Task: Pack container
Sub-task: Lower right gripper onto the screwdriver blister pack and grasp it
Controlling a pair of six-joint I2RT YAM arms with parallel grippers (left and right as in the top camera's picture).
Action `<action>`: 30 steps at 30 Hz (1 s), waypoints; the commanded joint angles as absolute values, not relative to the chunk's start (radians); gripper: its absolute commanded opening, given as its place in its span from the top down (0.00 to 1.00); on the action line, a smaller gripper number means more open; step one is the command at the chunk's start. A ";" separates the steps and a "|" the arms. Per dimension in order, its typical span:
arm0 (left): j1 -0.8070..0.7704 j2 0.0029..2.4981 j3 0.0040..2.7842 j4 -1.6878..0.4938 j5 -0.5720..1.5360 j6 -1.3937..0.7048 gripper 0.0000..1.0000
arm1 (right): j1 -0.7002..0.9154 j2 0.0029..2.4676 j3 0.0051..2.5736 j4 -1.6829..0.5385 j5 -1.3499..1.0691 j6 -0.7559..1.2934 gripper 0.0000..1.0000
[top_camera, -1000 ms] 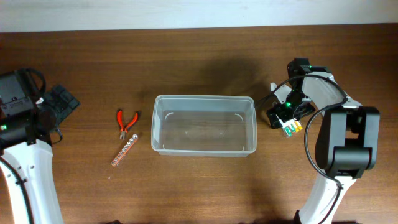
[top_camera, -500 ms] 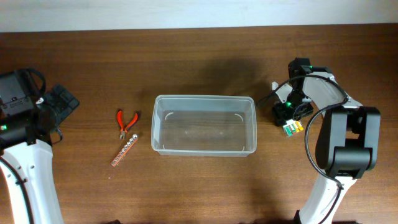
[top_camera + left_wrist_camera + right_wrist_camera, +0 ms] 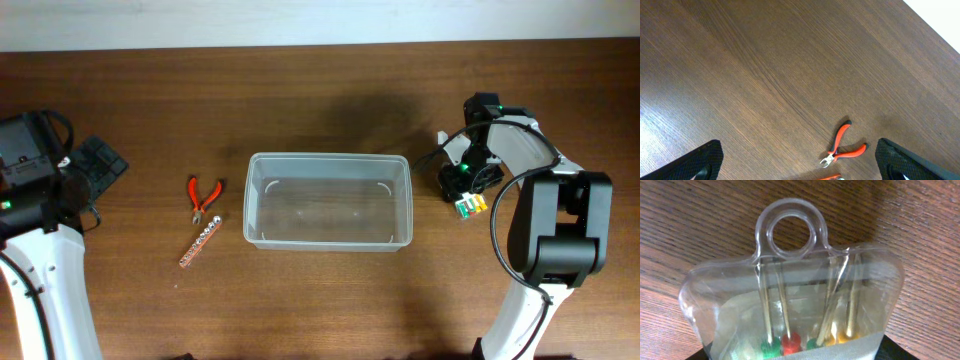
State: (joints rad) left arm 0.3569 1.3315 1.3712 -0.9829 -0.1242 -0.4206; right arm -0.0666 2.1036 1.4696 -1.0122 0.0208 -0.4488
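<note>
Clear plastic filled the right wrist camera as the right gripper (image 3: 462,183) settled over a hanging pouch (image 3: 790,300) of small colour-tipped tools. Over the past second it had barely moved above the table (image 3: 320,100), already over the pouch. Its fingers had closed on the pouch. The container (image 3: 330,156) sat empty near that gripper, between the two arms. The left gripper (image 3: 100,165), fingers spread wide and holding nothing, hung well apart from the container, with red-handled pliers (image 3: 842,147) and a studded bar (image 3: 200,246) lying untouched between them. The grip suggested the pouch would be packed first; nothing had gone in yet
</note>
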 commanded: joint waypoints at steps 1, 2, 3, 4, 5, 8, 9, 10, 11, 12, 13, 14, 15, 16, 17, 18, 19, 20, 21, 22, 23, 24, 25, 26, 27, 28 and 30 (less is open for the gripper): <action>0.363 1.329 1.385 -0.981 -0.139 -0.433 0.01 | -0.067 2.140 1.436 -1.013 -0.023 -0.455 0.67; 0.363 1.329 1.385 -0.981 -0.139 -0.433 0.01 | -0.067 2.140 1.436 -1.012 -0.023 -0.455 0.73; 0.363 1.329 1.385 -0.981 -0.138 -0.433 0.01 | -0.067 2.140 1.436 -1.013 -0.023 -0.455 0.81; 0.363 1.329 1.385 -0.981 -0.138 -0.433 0.01 | -0.067 2.140 1.436 -1.013 -0.023 -0.455 0.85; 0.363 1.329 1.385 -0.981 -0.139 -0.433 0.01 | -0.067 2.140 1.436 -1.013 -0.023 -0.455 0.92; 0.363 1.329 1.385 -0.981 -0.139 -0.433 0.01 | -0.067 2.140 1.436 -1.013 -0.023 -0.455 0.96; 0.363 1.329 1.385 -0.981 -0.139 -0.433 0.01 | -0.067 2.140 1.436 -1.013 -0.023 -0.455 0.96; 0.363 1.329 1.385 -0.981 -0.139 -0.433 0.01 | -0.067 2.140 1.436 -1.013 -0.023 -0.455 0.96; 0.363 1.329 1.385 -0.981 -0.139 -0.433 0.01 | -0.067 2.140 1.436 -1.012 -0.023 -0.455 0.96; 0.363 1.329 1.385 -0.981 -0.139 -0.433 0.01 | -0.067 2.140 1.436 -1.013 -0.023 -0.455 0.96; 0.363 1.329 1.385 -0.981 -0.139 -0.433 0.01 | -0.067 2.140 1.436 -1.013 -0.023 -0.455 0.96; 0.363 1.329 1.385 -0.981 -0.139 -0.433 0.01 | -0.067 2.140 1.436 -1.013 -0.023 -0.455 0.96; 0.363 1.329 1.385 -0.981 -0.139 -0.433 0.01 | -0.067 2.140 1.436 -1.013 -0.023 -0.455 0.96; 0.363 1.329 1.385 -0.981 -0.139 -0.433 0.01 | -0.067 2.140 1.437 -1.013 -0.023 -0.452 0.96; 0.363 1.329 1.385 -0.981 -0.139 -0.433 0.01 | -0.067 2.140 1.438 -1.013 -0.022 -0.443 0.96; 0.363 1.329 1.385 -0.981 -0.139 -0.433 0.01 | -0.067 2.140 1.443 -1.013 -0.022 -0.430 0.96; 0.363 1.329 1.385 -0.981 -0.139 -0.433 0.01 | -0.067 2.140 1.449 -1.018 -0.022 -0.424 0.96; 0.363 1.329 1.385 -0.981 -0.139 -0.433 0.01 | -0.067 2.138 1.458 -1.029 -0.022 -0.416 0.96; 0.363 1.329 1.385 -0.981 -0.139 -0.433 0.01 | -0.067 2.138 1.472 -1.042 -0.022 -0.412 0.96; 0.363 1.329 1.385 -0.981 -0.139 -0.433 0.01 | -0.067 2.136 1.489 -1.059 -0.022 -0.410 0.96; 0.363 1.329 1.385 -0.981 -0.139 -0.433 0.01 | -0.067 2.135 1.511 -1.080 -0.022 -0.410 0.96; 0.363 1.329 1.385 -0.980 -0.139 -0.433 0.01 | -0.067 2.132 1.532 -1.098 -0.022 -0.410 0.96; 0.363 1.329 1.385 -0.980 -0.139 -0.433 0.01 | -0.067 2.128 1.553 -1.114 -0.022 -0.410 0.96; 0.363 1.329 1.385 -0.980 -0.139 -0.432 0.01 | -0.067 2.123 1.574 -1.130 -0.022 -0.409 0.96; 0.363 1.329 1.385 -0.981 -0.139 -0.432 0.01 | -0.067 2.117 1.594 -1.145 -0.022 -0.408 0.96; 0.363 1.329 1.385 -0.981 -0.139 -0.432 0.01 | -0.067 2.109 1.617 -1.162 -0.022 -0.405 0.96; 0.363 1.329 1.385 -0.981 -0.139 -0.432 0.01 | -0.067 2.091 1.652 -1.184 -0.022 -0.402 0.96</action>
